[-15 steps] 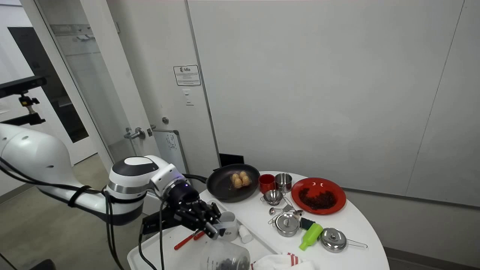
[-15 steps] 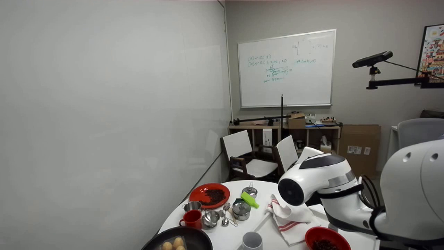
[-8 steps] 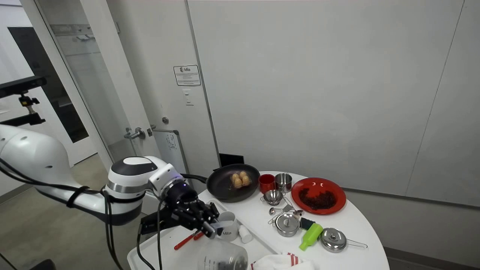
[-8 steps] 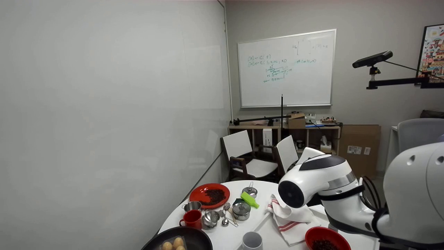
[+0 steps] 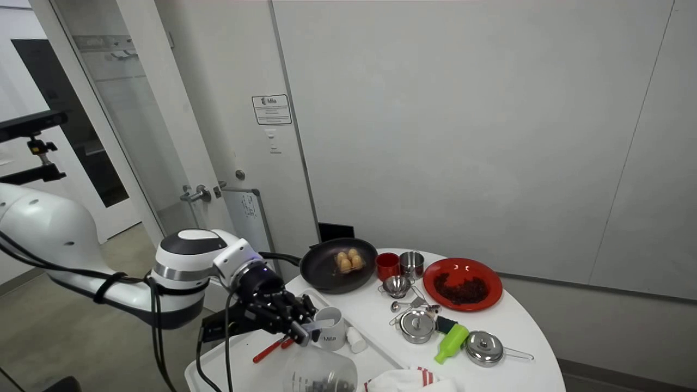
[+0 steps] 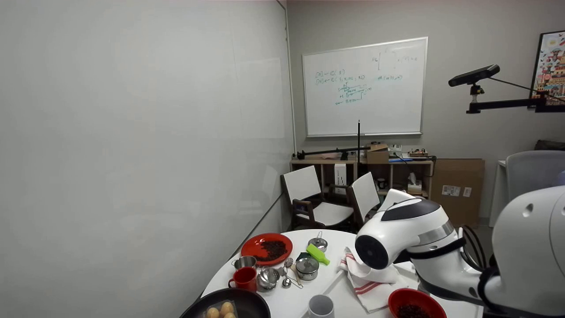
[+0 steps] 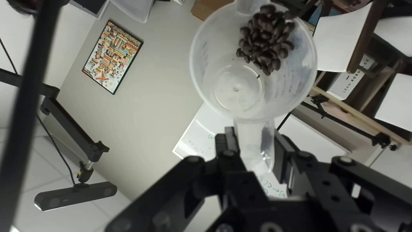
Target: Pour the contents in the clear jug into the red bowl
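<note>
1 view alone, the wrist's, resolves beans (image 7: 265, 40) in the clear jug (image 7: 236, 88), jaws clamping its handle (image 7: 252, 138).

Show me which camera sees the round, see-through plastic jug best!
The wrist view! It looks right into the jug, showing its dark brown oval beans. In an exterior view the jug's side is cut off by the bottom edge; in an exterior view with the white robot arm at the picture's right, I can't find it.
</note>
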Controlling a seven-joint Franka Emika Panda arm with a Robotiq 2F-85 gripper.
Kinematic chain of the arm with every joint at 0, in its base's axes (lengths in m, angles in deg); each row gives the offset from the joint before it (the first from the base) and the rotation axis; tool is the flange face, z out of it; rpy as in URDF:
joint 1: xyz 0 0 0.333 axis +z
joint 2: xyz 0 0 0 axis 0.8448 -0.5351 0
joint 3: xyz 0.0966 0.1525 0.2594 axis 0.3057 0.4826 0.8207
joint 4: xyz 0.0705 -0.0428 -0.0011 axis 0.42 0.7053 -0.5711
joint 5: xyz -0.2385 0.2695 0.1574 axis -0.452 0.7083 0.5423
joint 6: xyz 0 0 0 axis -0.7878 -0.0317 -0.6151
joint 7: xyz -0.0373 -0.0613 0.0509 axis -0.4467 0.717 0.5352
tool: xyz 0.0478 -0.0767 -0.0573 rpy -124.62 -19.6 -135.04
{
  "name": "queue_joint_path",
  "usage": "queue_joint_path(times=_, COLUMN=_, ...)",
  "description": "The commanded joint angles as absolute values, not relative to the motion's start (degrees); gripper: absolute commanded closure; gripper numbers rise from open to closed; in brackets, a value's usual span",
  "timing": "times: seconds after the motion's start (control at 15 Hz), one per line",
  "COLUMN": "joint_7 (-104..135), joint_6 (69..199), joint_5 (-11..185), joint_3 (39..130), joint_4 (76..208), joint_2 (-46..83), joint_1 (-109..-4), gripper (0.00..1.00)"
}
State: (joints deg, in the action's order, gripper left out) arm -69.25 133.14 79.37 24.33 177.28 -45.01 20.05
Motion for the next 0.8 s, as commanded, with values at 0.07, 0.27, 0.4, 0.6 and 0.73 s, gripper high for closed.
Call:
queue_joint_path(times=0.07, joint_7=-71.5, joint_6=131.7, joint_5=77.4, joint_3=24.4, joint_4=177.1, joint_2=-45.9, joint_1=20.7, gripper=0.92)
queue_joint_path(times=0.27, joint_7=-71.2, joint_6=132.0, joint_5=77.3, joint_3=24.5, joint_4=177.2, joint_2=-45.5, joint_1=20.5, gripper=0.92)
queue_joint_path(times=0.4, joint_7=-70.8, joint_6=132.5, joint_5=77.3, joint_3=24.6, joint_4=177.3, joint_2=-45.1, joint_1=20.2, gripper=0.92)
queue_joint_path(times=0.6, joint_7=-69.9, joint_6=133.9, joint_5=77.4, joint_3=25.0, joint_4=177.5, joint_2=-44.0, joint_1=19.6, gripper=0.92)
queue_joint_path(times=0.73, joint_7=-69.3, joint_6=135.2, joint_5=77.5, joint_3=25.3, joint_4=177.7, joint_2=-43.3, joint_1=19.3, gripper=0.92)
